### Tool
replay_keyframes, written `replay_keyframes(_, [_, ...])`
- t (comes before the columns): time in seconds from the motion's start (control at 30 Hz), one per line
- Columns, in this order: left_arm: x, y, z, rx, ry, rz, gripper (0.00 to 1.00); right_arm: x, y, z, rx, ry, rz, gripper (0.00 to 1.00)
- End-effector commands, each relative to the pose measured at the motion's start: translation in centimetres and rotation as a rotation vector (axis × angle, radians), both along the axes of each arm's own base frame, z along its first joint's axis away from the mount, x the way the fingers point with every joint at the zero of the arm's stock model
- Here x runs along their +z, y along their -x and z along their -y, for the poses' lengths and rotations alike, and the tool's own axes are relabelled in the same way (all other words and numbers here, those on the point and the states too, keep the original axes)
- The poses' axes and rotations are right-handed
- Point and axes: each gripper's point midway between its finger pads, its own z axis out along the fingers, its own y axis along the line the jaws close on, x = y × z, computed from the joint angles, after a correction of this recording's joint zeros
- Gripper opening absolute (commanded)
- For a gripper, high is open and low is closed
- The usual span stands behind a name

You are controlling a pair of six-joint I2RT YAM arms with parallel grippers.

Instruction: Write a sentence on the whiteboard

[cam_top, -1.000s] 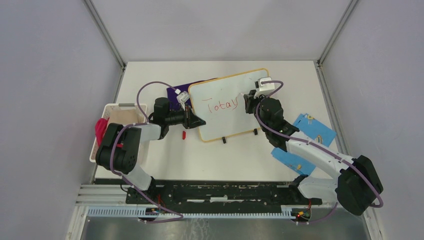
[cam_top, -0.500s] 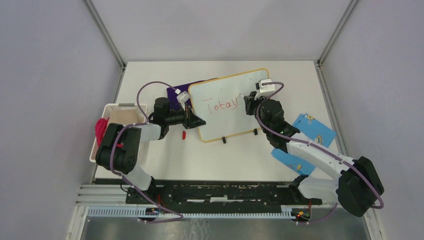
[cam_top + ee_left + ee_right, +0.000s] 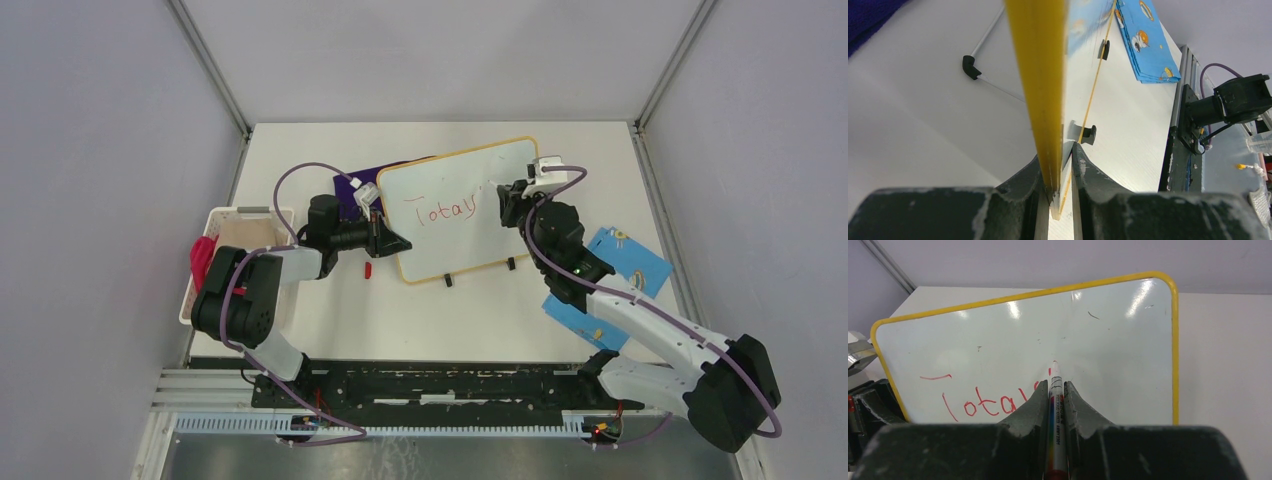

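Your right pincer [image 3: 505, 198], clamped on the marker [image 3: 1056, 385], has shifted right after adding an apostrophe; the sentence [image 3: 443, 210] remains unfinished. Your left pincer [image 3: 388, 241] grips the whiteboard [image 3: 470, 235], centre frame.

whiteboard [image 3: 462, 245]: showing glossy white, with pale glints shining off it
frame [image 3: 1174, 340]: running yellow-orange all round the board
feet [image 3: 448, 281]: showing black
sentence [image 3: 440, 212]: standing out in thin red strokes
marker [image 3: 1055, 415]: showing a white barrel, with a band shading through red, yellow, green and blue
blue cloth [image 3: 628, 262]: lying at 4 o'clock of the board, showing light blue with small orange-and-white printed figures
dark cloth [image 3: 355, 180]: peeking out at 10 o'clock of the board, showing deep purple-blue
basket [image 3: 245, 213]: showing white
bundle [image 3: 202, 258]: showing pinkish red at the basket's 9 o'clock side
small piece [image 3: 367, 270]: showing red at 8 o'clock of the board
bench [image 3: 450, 320]: showing plain white
left tool [image 3: 1058, 152]: showing dark grey-black with pale scuffs
right tool [image 3: 1054, 383]: showing the same dark grey-black
cables [image 3: 300, 170]: showing purple
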Motion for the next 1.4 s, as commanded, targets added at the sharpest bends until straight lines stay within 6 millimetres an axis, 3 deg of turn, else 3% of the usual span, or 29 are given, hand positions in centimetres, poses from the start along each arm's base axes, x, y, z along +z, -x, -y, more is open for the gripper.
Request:
replay_keyframes(0.0, [-3.2,-1.5,-1.7,0.109,-0.140,-0.001,0.02,-0.5,-0.2,1.6,-0.075,0.013,-0.016,0.00])
replay_keyframes(0.67, [-3.1,-1.4,-1.6,0.105,-0.144,0.003,0.02,-0.6,-1.8,1.1,-0.088,0.018,-0.025,0.00])
replay_keyframes(1.0, [-3.2,-1.4,-1.6,0.106,-0.146,0.001,0.02,-0.9,-2.3,-0.1,-0.045,0.022,-0.034,0.00])
replay_keyframes(1.37, [-3.4,-1.5,-1.6,0.107,-0.151,-0.003,0.02,-2.8,-1.5,-0.6,0.005,0.024,-0.072,0.00])
